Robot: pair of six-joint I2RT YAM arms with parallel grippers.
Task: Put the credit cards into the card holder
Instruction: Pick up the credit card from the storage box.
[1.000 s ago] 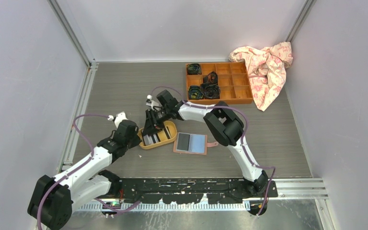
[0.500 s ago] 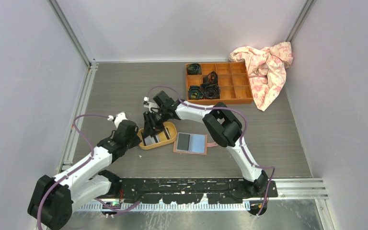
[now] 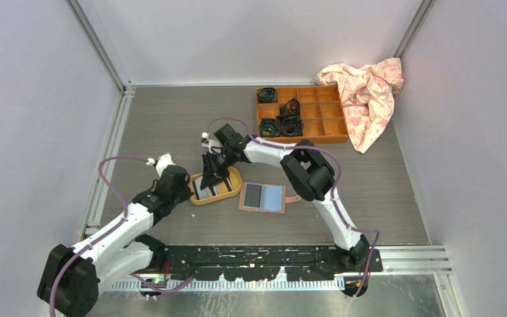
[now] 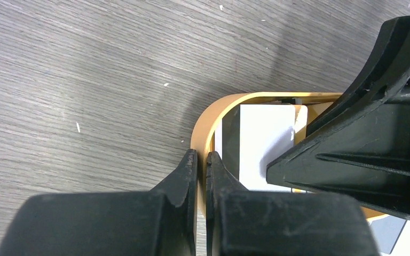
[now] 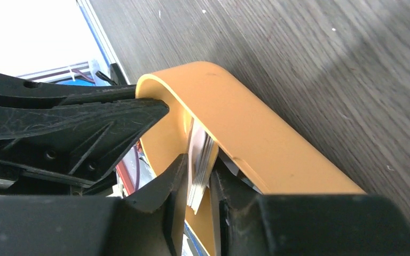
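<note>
The credit cards (image 3: 212, 188) lie in a yellow oval tray (image 3: 236, 177), white with a black stripe (image 4: 259, 146). My left gripper (image 3: 191, 191) is shut on the tray's left rim (image 4: 202, 160). My right gripper (image 3: 210, 177) reaches down into the tray. In the right wrist view its fingers (image 5: 200, 162) pinch a small stack of the cards (image 5: 202, 144), which stands on edge against the tray wall (image 5: 235, 117). The card holder (image 3: 263, 197), a pink wallet, lies open and flat just right of the tray with its bluish pockets up. No gripper touches it.
An orange-brown wooden compartment box (image 3: 300, 113) with dark rolled items stands at the back right. A pink floral cloth (image 3: 366, 92) is bunched beside it. Grey walls close in the left, back and right sides.
The right gripper's fingers have drawn in around the stack of cards. The left gripper has kept its hold on the tray rim.
</note>
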